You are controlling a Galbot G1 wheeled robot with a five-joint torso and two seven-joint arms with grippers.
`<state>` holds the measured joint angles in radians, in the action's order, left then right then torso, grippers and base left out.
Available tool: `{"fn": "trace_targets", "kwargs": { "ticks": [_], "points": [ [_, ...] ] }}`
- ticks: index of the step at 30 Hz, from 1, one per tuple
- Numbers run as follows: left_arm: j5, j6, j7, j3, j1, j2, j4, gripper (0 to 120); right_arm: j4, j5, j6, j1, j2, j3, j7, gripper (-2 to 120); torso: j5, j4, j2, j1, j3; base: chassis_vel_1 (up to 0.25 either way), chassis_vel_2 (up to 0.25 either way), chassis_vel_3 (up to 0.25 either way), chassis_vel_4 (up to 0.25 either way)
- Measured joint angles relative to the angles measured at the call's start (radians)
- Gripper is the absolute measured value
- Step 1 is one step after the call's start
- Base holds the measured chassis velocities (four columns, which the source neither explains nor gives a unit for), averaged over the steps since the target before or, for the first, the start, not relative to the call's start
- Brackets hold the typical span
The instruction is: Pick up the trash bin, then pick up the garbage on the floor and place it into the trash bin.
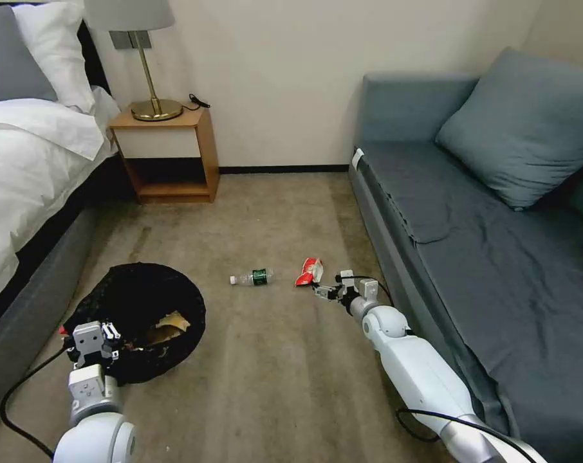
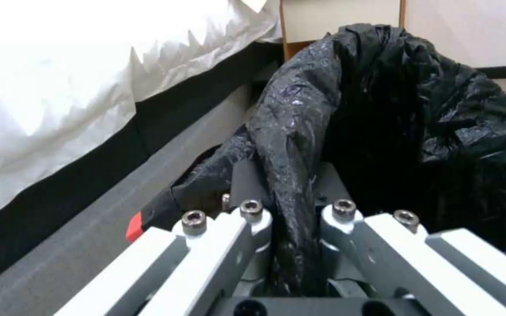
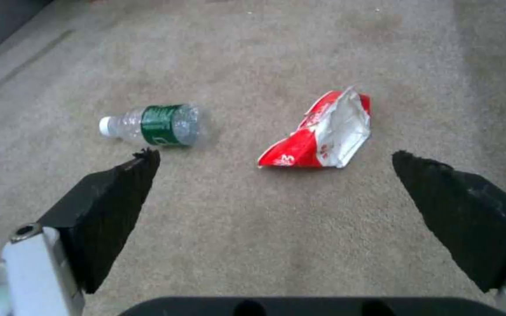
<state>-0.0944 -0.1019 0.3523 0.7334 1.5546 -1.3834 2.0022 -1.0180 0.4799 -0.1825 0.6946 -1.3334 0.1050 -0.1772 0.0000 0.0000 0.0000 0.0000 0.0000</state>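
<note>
Black plastic fills my left wrist feed: the left tool (image 2: pixel 288 206) is pinched on the crinkled bag rim of the bin (image 1: pixel 143 315), one finger (image 2: pixel 247 180) outside the fold and the other inside it. From the head camera the bin sits low at my left, between the bed (image 1: pixel 27 193) and open carpet (image 1: pixel 266 379), tipped a little toward me, with a gold packet (image 1: pixel 174 319) and brown paper (image 1: pixel 161 334) lying inside. My left arm comes in from the lower left corner, wrist turned up to the near rim; a black cable loops off it toward the bed frame.

Ahead of my right tool (image 1: pixel 323 288) lies the red wrapper (image 1: pixel 309 271), just beyond the fingertips and not touched. On the right wrist feed the wrapper (image 3: pixel 320 134) rests flat on the carpet between and past the two black pads (image 3: pixel 118 197), which stand spread wide apart with nothing in them. The bottle (image 1: pixel 253 278), clear with a green label and white cap, lies on its side near the wrapper, on the bin's side of it. My right arm stretches forward and down along the front edge of the sofa (image 1: pixel 471 244), tool held low above the carpet.

The bin's white wall is hidden under the bag on every feed, and something small and red by the left tool I cannot identify.
</note>
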Motion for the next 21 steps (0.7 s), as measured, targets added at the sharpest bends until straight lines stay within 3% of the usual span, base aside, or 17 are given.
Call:
{"fn": "trace_targets", "kwargs": {
  "ticks": [21],
  "points": [
    [-0.005, 0.019, -0.002, 0.004, 0.003, 0.001, -0.017, 4, 0.028, -0.009, 0.014, 0.005, -0.013, 0.002, -0.012, 100, 0.0000, 0.0000, 0.000, 0.000, 0.000, -0.005, 0.003, 0.006, -0.005]
  ]
}}
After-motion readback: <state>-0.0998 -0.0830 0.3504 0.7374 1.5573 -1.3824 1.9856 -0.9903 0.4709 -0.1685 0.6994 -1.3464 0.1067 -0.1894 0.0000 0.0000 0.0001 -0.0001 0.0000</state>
